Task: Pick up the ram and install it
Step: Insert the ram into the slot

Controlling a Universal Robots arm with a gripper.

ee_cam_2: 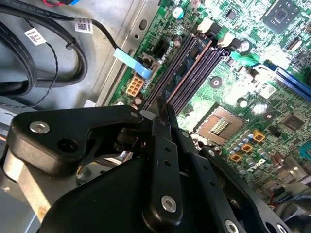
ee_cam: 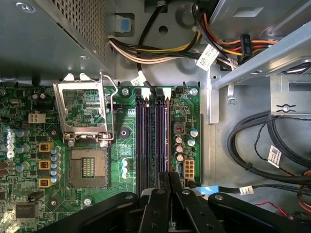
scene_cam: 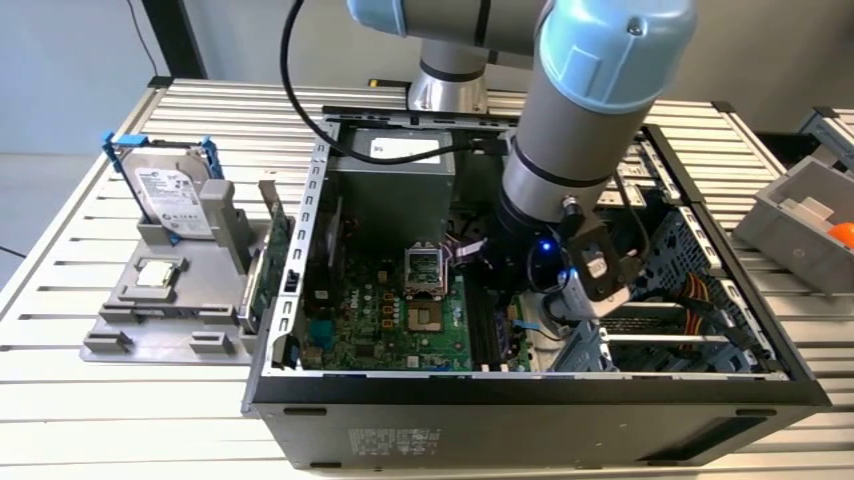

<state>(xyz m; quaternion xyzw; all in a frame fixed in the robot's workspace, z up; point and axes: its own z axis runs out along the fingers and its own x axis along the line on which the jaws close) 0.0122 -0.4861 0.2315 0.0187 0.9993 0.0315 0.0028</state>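
Inside the computer case (scene_cam: 534, 385) on the table (scene_cam: 80, 400), exterior view: arm reaches down, hand (scene_cam: 577, 292) low over the board. Second wrist view: ram (ee_cam_2: 176, 70) looks edge-up in the outer slot, hand (ee_cam_2: 164, 109) nearly closed, seemingly pinching its near end. First wrist view: same, ram (ee_cam: 165, 131), hand (ee_cam: 169, 182). Likely light, stiff, fragile; hold the top edge, not the chips.

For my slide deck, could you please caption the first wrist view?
Gripper above the memory slots on the motherboard, beside the open processor socket.
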